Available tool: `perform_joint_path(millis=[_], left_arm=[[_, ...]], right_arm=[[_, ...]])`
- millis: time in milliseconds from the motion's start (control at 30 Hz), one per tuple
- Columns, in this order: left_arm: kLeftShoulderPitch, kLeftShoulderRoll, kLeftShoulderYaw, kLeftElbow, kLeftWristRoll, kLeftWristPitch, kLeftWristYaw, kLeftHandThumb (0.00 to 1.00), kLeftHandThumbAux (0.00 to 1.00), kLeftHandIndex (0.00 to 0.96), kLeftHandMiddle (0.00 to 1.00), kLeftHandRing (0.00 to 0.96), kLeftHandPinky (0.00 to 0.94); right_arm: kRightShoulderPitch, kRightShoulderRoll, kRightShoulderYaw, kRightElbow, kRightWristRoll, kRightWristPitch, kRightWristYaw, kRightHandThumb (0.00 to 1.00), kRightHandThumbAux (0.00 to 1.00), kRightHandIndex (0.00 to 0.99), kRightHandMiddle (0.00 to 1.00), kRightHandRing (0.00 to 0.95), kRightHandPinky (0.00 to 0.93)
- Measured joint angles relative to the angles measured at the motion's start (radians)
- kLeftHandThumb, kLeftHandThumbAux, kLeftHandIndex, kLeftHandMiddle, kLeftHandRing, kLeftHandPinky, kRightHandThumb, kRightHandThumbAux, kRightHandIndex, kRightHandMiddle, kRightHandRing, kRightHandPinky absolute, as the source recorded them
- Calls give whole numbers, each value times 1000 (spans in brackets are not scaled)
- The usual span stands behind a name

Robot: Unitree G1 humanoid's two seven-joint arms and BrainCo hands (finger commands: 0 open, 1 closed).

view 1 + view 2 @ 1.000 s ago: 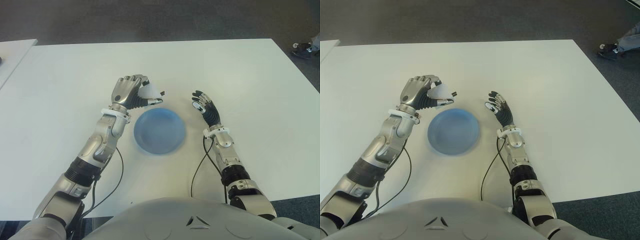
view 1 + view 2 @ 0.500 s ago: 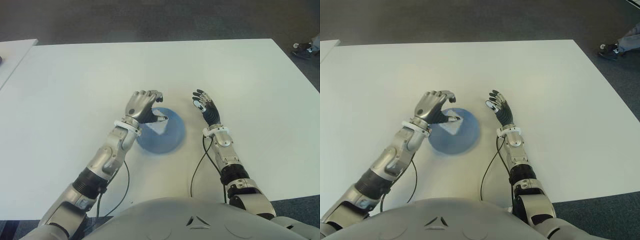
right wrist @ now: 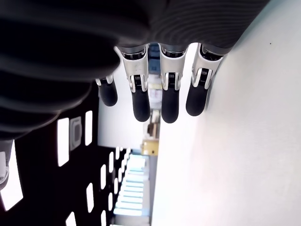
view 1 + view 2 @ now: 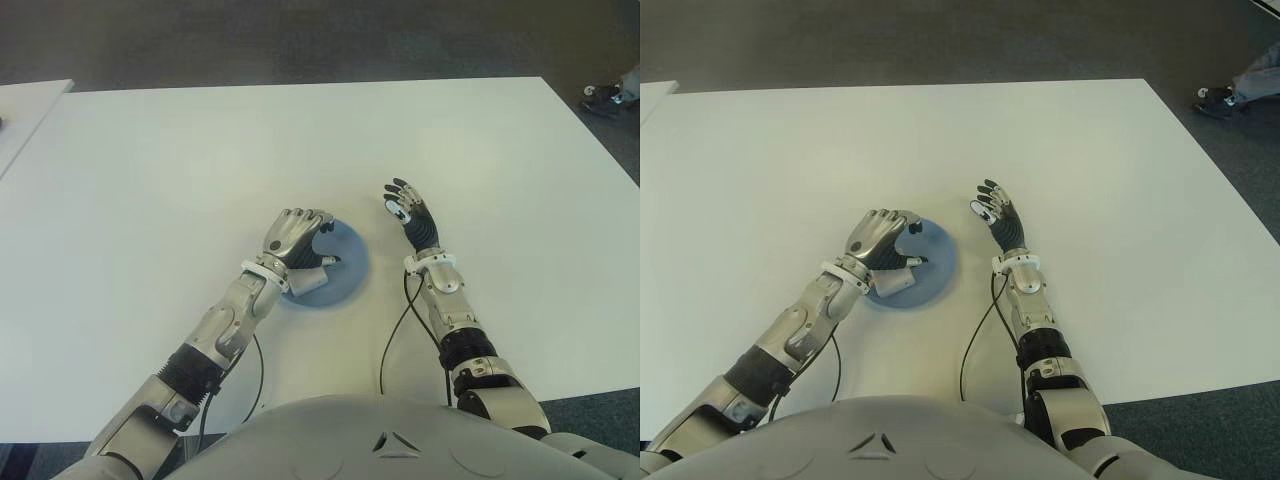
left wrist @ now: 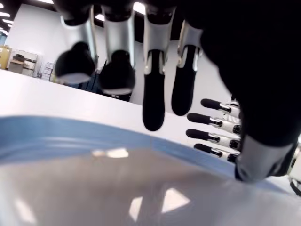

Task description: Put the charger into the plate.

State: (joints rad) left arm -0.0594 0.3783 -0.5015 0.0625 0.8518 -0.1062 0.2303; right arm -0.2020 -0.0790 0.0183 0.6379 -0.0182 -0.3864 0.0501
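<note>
The blue plate [image 4: 346, 263] lies on the white table [image 4: 150, 180] just before me. My left hand [image 4: 298, 240] is down over the plate's left half, its fingers curled. Most of the white charger [image 4: 313, 263] shows beside the thumb and wrist; the rest is hidden. In the left wrist view the plate's blue rim [image 5: 94, 134] runs below the hanging fingers [image 5: 153, 94], with a pale glossy surface close beneath. My right hand [image 4: 408, 208] stands to the right of the plate, fingers [image 3: 141, 99] spread and holding nothing.
A second white table [image 4: 30, 100] shows at the far left. A person's shoe [image 4: 605, 95] is on the dark floor beyond the table's far right corner. Black cables [image 4: 392, 340] trail from both wrists toward the near edge.
My left hand carried the charger from left of the plate's far rim to over the plate and sank low into it. The right hand stayed where it was.
</note>
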Motion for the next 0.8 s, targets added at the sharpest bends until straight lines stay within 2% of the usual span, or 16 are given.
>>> perform_joint_path(millis=[33, 100, 200, 367, 500, 700, 800], left_arm=[[0, 4, 4, 1, -2, -10, 0, 394, 444, 223, 279, 260, 270], [0, 16, 14, -1, -5, -23, -6, 304, 356, 103, 128, 116, 126], [4, 47, 29, -32, -9, -28, -51, 255, 286, 33, 41, 37, 41], [10, 89, 70, -107, -36, -24, -144, 230, 227, 5, 6, 6, 6], [13, 92, 91, -130, -48, -11, -189, 221, 212, 1, 1, 1, 1], [20, 92, 116, -142, -58, -8, -203, 195, 221, 0, 0, 0, 0], [23, 92, 143, -140, -82, -28, -195, 175, 247, 0, 0, 0, 0]], right_arm=[[0, 0, 0, 0, 0, 0, -1, 0, 447, 96, 201, 186, 159], [0, 0, 0, 1, 0, 0, -1, 0, 457, 92, 204, 188, 156], [-1, 1, 0, 1, -1, 0, -3, 0, 463, 92, 208, 192, 160], [0, 2, 0, 2, -3, -1, -6, 0, 461, 96, 213, 200, 176], [-1, 4, 0, 2, -3, -1, -7, 0, 452, 96, 214, 203, 183], [-1, 4, 1, 1, -9, -1, -7, 0, 434, 92, 213, 202, 172], [0, 5, 1, 0, -11, -1, -7, 0, 428, 90, 217, 204, 171]])
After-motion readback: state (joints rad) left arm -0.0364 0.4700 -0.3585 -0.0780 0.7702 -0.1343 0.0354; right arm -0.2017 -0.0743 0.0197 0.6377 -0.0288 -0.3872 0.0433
